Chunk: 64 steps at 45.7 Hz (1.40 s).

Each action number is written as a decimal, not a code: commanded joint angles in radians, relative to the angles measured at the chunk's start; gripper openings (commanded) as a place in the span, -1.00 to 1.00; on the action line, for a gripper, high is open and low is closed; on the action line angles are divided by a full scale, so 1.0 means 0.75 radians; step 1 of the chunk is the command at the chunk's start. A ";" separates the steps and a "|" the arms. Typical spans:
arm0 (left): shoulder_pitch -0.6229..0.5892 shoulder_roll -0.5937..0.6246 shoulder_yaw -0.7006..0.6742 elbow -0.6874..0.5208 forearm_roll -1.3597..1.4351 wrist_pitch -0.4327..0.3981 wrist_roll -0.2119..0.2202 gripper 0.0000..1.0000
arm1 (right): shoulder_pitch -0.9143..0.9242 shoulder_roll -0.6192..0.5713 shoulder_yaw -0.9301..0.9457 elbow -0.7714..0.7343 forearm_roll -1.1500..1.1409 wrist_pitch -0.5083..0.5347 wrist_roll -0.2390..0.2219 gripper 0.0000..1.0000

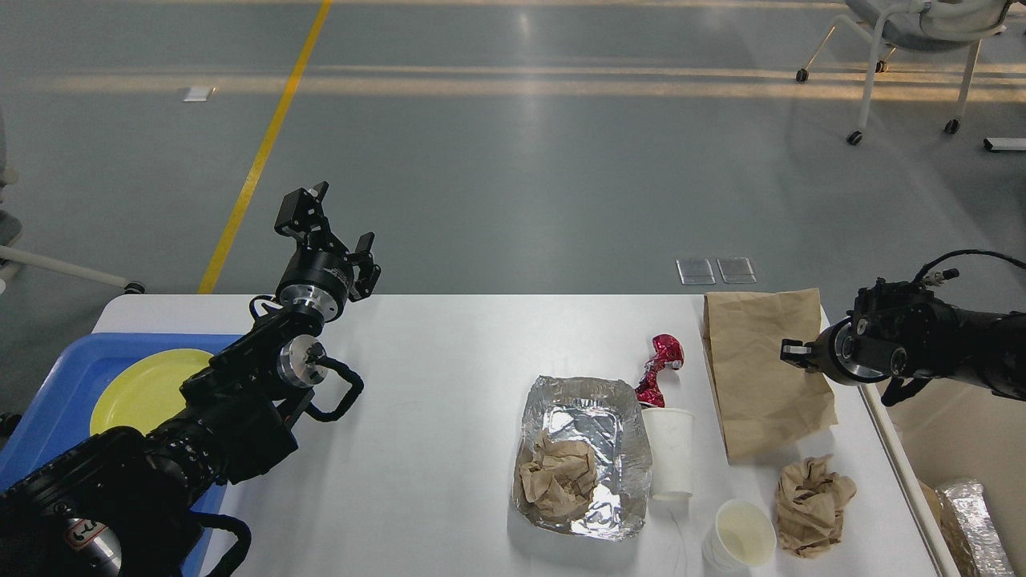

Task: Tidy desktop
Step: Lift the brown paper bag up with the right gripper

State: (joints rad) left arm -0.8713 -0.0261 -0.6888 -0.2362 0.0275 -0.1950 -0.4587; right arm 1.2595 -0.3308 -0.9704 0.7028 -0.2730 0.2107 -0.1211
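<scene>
The white desktop (449, 385) carries litter on its right half. A flat brown paper bag (761, 377) lies at the far right, its near right side raised off the surface. My right gripper (795, 351) reaches in from the right and is shut on the bag's right edge. A foil tray (581, 425) holds a crumpled brown paper (559, 477). Beside it are a red foil wrapper (659, 369), a white paper cup (670, 453), a second cup (741, 535) and another crumpled brown paper (813, 495). My left gripper (337, 228) is open and empty above the table's far left edge.
A blue tray (64, 377) with a yellow plate (144, 385) sits at the left end, partly under my left arm. A cream bin (954, 449) stands right of the table with foil (970, 521) inside. An office chair (914, 48) stands far back right.
</scene>
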 commanded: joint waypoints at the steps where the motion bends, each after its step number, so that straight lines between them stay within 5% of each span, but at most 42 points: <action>1: 0.000 0.000 0.000 0.000 0.000 0.000 0.000 1.00 | 0.051 -0.017 0.003 0.000 0.000 0.005 0.002 -1.00; 13: 0.000 0.000 0.000 0.000 0.000 0.000 0.000 1.00 | 0.382 -0.142 0.009 0.020 0.002 0.152 0.024 -1.00; 25: 0.000 0.000 0.000 0.000 0.000 0.000 0.000 1.00 | 0.873 -0.266 0.093 0.063 0.008 0.659 0.129 -1.00; 32: 0.000 0.000 0.000 0.000 0.000 0.000 0.000 1.00 | 1.149 -0.379 0.200 0.186 0.008 0.997 0.129 -1.00; 48: 0.000 0.000 0.000 0.000 0.000 0.000 0.000 1.00 | 1.840 -0.651 0.275 0.748 0.020 0.999 0.119 -1.00; 64: 0.000 0.000 0.000 0.000 0.000 0.000 0.000 1.00 | 1.906 -0.743 0.308 1.002 0.020 0.999 0.078 -1.00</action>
State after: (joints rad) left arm -0.8713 -0.0261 -0.6887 -0.2361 0.0276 -0.1947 -0.4587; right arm 2.6952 -0.8821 -0.7361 1.4253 -0.2577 0.9600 -0.0484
